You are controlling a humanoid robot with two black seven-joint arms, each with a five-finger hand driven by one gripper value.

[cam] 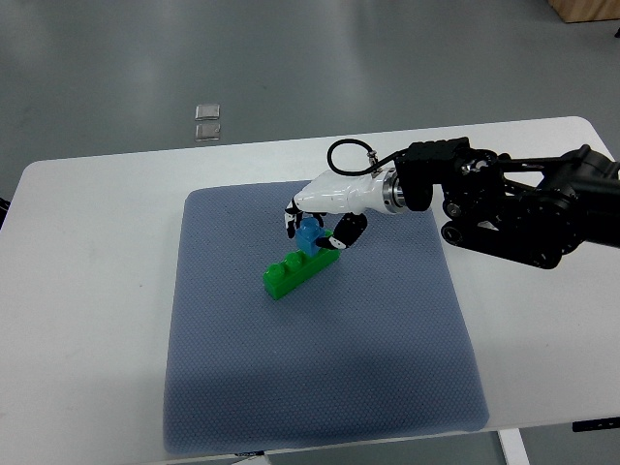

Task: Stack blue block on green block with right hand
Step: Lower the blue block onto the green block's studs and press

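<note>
Top view: we look steeply down on a white table (pixel 87 252) with a grey-blue mat (pixel 320 387) spread across its middle; every place below is given relative to this mat.
Green block (pixel 291 271): we see a long studded brick lying on the mat, a little above and left of the mat's centre, angled so its right end sits higher in the picture.
Blue block (pixel 309 235): we see a small translucent brick at the green block's upper right end, touching or just over it; we cannot tell whether it is fully seated.
Right hand (pixel 325 215): white with black fingertips, its arm coming from the picture's right edge over the mat's upper right part; its fingers pinch the blue block from both sides.
Left arm: we do not see it.
</note>
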